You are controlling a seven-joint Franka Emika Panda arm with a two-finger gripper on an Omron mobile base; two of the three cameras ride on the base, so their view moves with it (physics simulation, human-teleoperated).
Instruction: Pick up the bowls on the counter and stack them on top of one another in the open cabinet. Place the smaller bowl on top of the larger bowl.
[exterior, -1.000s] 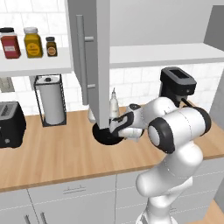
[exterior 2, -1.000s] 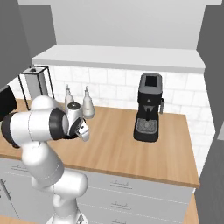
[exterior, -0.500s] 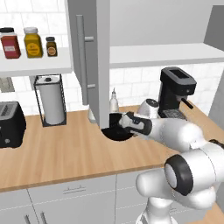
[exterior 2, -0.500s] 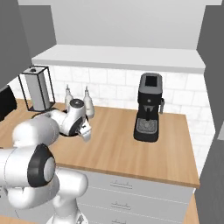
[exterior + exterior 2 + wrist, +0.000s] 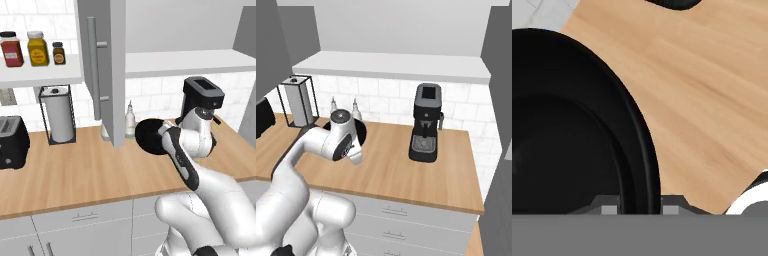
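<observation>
My gripper is shut on the rim of the larger bowl, a wide black bowl; the rim runs between the two fingertips. In the left base view the larger bowl hangs tilted on edge above the counter, with the gripper at its right rim, just left of the coffee machine. From the right the larger bowl peeks out behind the arm. The open cabinet's white shelf lies above it, and its grey door stands to the left. A dark rounded edge shows on the wood; I cannot tell what it is.
A black coffee machine stands right behind the hand. Two slim bottles sit at the wall by the door's foot. Further left are a paper-towel stand, a toaster and a spice-jar shelf.
The arm has swung right, from the counter near the door's foot toward the coffee machine. The bowl has come up off the wood with it and tipped onto its edge.
</observation>
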